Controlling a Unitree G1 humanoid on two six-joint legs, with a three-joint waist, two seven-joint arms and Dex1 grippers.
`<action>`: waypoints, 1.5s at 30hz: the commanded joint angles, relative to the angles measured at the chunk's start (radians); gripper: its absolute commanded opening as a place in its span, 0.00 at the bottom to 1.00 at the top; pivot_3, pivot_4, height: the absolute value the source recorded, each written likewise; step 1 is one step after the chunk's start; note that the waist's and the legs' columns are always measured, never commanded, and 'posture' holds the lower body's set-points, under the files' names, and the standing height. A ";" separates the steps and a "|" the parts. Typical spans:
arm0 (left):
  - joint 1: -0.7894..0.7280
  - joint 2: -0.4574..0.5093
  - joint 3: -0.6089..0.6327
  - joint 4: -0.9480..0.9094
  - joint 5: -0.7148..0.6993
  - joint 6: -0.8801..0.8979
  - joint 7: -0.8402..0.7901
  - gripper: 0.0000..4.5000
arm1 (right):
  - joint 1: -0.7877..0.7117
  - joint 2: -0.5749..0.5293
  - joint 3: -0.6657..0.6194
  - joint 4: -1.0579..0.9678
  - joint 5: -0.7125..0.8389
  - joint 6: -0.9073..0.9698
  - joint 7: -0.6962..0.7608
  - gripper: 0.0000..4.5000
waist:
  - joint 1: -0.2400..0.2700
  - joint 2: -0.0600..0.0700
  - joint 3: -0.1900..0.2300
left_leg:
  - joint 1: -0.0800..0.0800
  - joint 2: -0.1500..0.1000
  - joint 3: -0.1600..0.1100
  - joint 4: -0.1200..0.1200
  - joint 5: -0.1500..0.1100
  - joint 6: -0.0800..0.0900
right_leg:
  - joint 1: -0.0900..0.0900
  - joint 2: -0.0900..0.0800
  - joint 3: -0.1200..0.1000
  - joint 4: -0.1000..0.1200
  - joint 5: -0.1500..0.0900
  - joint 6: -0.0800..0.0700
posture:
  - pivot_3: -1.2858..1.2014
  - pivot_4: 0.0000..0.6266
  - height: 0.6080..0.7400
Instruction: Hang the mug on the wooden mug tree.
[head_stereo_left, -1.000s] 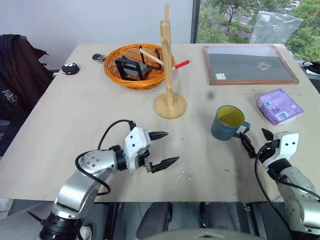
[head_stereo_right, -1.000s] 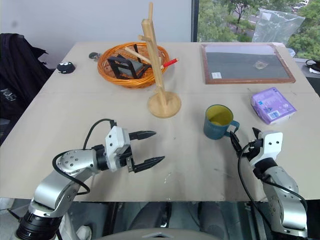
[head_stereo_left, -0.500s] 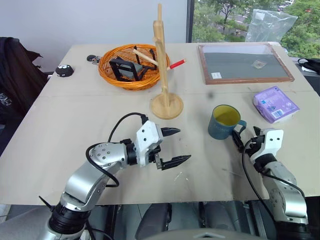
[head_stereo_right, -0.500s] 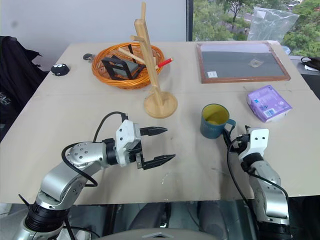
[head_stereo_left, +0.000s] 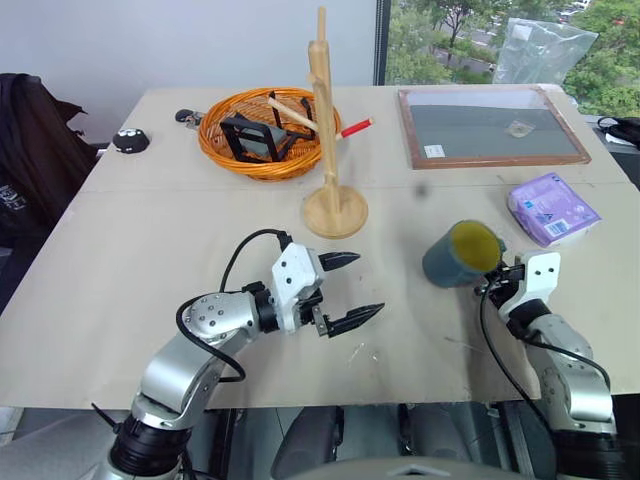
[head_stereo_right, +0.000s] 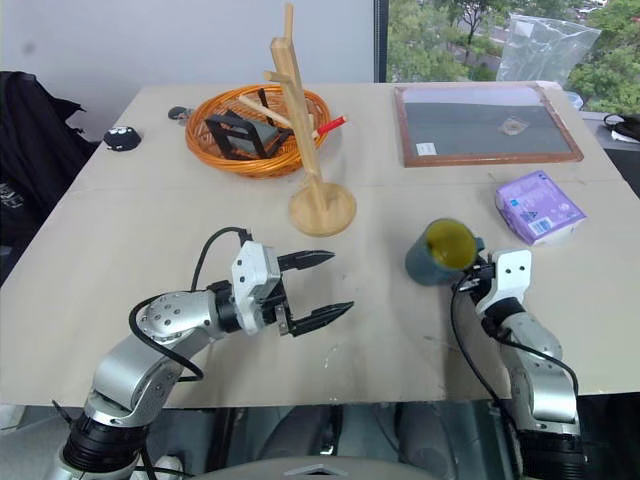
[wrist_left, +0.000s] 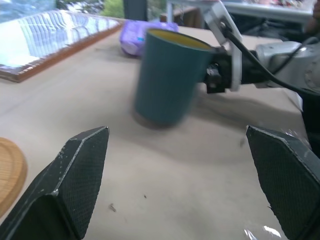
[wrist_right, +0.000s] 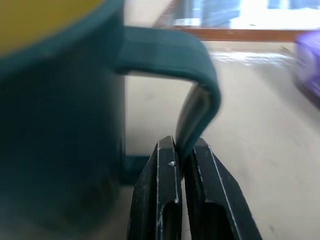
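Change: tipped off upright since a second ago, the mug (head_stereo_left: 462, 254) is now leaned with its yellow mouth turned toward the camera; the right gripper (wrist_right: 182, 152), then spread beside the handle, is now clenched on it
Mug: on the table's right half, handle (wrist_right: 197, 95) pinched between the black fingers (wrist_right: 165, 200)
Left gripper (head_stereo_left: 350, 290): fingers spread wide, nothing held, well apart from the mug
Wooden mug tree (head_stereo_left: 331, 130): upright at mid-table, pegs bare
Table (head_stereo_left: 150, 230): beige; an orange basket (head_stereo_left: 262, 132), a framed board (head_stereo_left: 490, 127) and a purple packet (head_stereo_left: 553, 207) are set on it
Room: window with trees seen behind
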 joint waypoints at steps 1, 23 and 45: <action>0.042 -0.046 0.105 0.017 -0.052 -0.075 0.030 1.00 | -0.122 -0.123 0.033 -0.176 0.072 0.166 0.100 0.01 | -0.009 0.000 0.001 | 0.000 0.000 0.002 0.000 0.000 0.001 | -0.001 0.000 0.002 0.000 0.000 0.000 | 0.52 0.24 1.00; 0.068 -0.304 0.239 0.002 -0.163 -0.310 0.184 1.00 | -1.273 -0.282 0.456 0.676 -0.172 -0.080 0.707 0.01 | -0.007 -0.007 0.001 | -0.008 0.000 0.001 0.001 0.001 -0.001 | -0.008 -0.002 0.000 -0.002 0.001 0.000 | 0.52 0.24 1.00; 0.193 -0.374 0.169 -0.044 -0.062 -0.453 0.283 1.00 | -1.622 -0.002 0.426 1.405 -0.382 -0.571 0.795 0.01 | -0.023 -0.005 0.002 | -0.009 0.000 0.003 -0.002 0.001 -0.002 | -0.012 -0.001 0.003 0.000 0.001 -0.001 | 0.52 0.24 1.00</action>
